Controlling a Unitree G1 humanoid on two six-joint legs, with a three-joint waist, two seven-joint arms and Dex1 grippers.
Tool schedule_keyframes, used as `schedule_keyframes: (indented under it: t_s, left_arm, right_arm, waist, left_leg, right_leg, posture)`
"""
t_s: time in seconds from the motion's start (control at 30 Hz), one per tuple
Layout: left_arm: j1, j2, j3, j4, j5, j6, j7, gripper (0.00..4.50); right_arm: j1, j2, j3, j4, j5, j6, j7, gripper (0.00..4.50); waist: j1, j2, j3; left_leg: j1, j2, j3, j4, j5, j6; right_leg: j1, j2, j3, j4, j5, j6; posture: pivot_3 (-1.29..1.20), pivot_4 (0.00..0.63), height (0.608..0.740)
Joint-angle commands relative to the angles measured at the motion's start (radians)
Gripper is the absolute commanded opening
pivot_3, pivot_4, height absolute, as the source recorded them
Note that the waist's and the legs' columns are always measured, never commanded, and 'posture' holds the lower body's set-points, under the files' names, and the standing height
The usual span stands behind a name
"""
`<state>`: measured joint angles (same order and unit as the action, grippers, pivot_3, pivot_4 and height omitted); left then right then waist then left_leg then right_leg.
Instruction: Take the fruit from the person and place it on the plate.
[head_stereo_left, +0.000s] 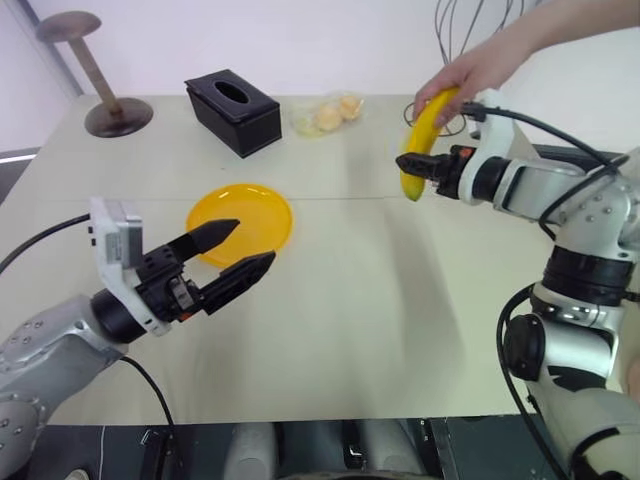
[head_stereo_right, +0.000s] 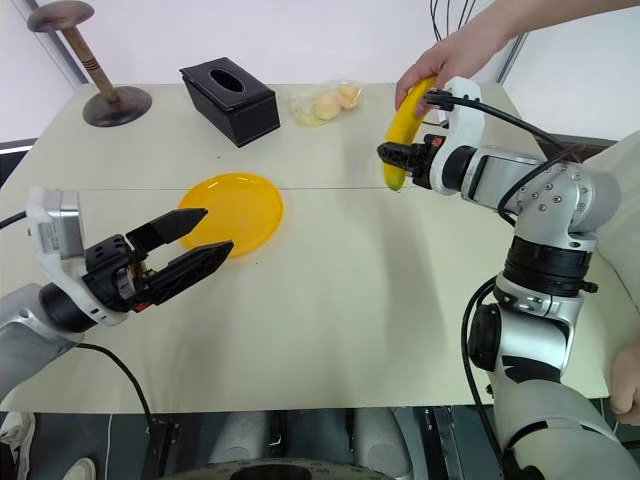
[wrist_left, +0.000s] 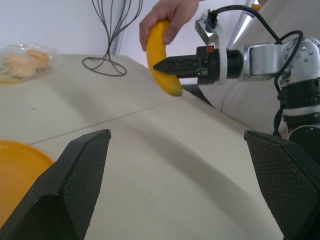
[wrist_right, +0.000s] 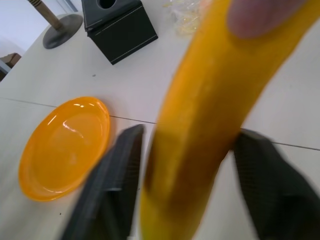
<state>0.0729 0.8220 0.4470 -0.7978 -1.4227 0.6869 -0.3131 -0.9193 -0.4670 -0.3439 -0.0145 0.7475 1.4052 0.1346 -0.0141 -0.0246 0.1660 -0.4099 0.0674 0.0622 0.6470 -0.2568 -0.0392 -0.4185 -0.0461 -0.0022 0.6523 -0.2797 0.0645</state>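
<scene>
A pale counter (head_stereo_left: 350, 290) in front of a white wall carries a black tissue box (head_stereo_left: 232, 111), a clear bag of small round fruits (head_stereo_left: 328, 114), a wooden stand (head_stereo_left: 112, 105) and the plate (head_stereo_left: 262, 235). Above the far right part of the counter, well apart from the plate, the person's hand (head_stereo_left: 470, 72) holds the banana (head_stereo_left: 424, 140) by its upper end, hanging nearly upright. The right tool (head_stereo_left: 412, 166) has its fingers closing around the banana's lower half, not yet pinching it, while the hand still holds on. The left tool (head_stereo_left: 243, 251) hovers spread and empty beside the plate's near rim. The banana looks light, fairly stiff yet easily bruised, with a smooth skin; the mid-body is probably the safest place to hold it, gently, so it does not swing.
</scene>
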Motion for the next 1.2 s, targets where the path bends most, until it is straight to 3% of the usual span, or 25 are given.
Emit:
schedule_keyframes:
  t_s: [0.03, 0.37, 0.67, 0.97, 1.2]
  left_arm:
    - [0.001, 0.013, 0.027, -0.012, -0.017, -0.021, 0.006, 4.5]
    - [0.013, 0.012, 0.039, 0.001, -0.009, -0.021, 0.028, 4.5]
    - [0.177, 0.022, 0.185, -0.009, 0.012, -0.008, 0.041, 4.5]
    - [0.352, -0.013, 0.32, -0.06, 0.048, -0.031, 0.044, 4.5]
    - [0.445, -0.036, 0.402, -0.081, 0.069, -0.049, 0.047, 4.5]
  right_arm:
    - [-0.025, 0.003, -0.017, -0.03, 0.001, -0.015, 0.013, 1.21]
    - [-0.003, 0.017, 0.009, -0.076, 0.012, 0.003, 0.033, 1.21]
    - [-0.004, 0.274, 0.168, -0.103, 0.012, -0.022, 0.04, 1.21]
    - [-0.102, 0.473, 0.374, 0.163, -0.112, -0.283, 0.169, 1.21]
    - [-0.167, 0.537, 0.453, 0.444, -0.258, -0.533, 0.271, 1.21]
  waist:
    - [-0.001, 0.0, 0.0]
    - [0.0, 0.0, 0.0]
    - [-0.006, 0.001, 0.0]
    - [-0.005, 0.001, 0.0]
    - [-0.006, 0.0, 0.0]
  left_leg:
    - [0.0, 0.0, 0.0, 0.0, 0.0, 0.0]
    - [0.0, 0.0, 0.0, -0.001, 0.0, 0.0]
    - [-0.001, 0.001, 0.0, -0.002, 0.0, 0.0]
    - [-0.002, 0.001, 0.0, -0.001, 0.0, 0.0]
    - [-0.003, 0.001, 0.002, -0.002, 0.0, 0.0]
  right_leg:
    - [0.0, 0.0, 0.0, 0.0, 0.0, 0.0]
    - [0.0, 0.0, 0.0, 0.0, 0.0, 0.0]
    - [-0.005, 0.001, 0.001, 0.002, 0.0, 0.0]
    - [-0.005, 0.0, 0.0, 0.002, -0.001, -0.002]
    - [-0.005, -0.001, 0.0, 0.001, -0.002, -0.003]
  posture:
    - [0.0, 0.15, 0.74]
    - [0.0, 0.15, 0.74]
    - [0.0, 0.15, 0.74]
    - [0.0, 0.15, 0.74]
    - [0.0, 0.15, 0.74]
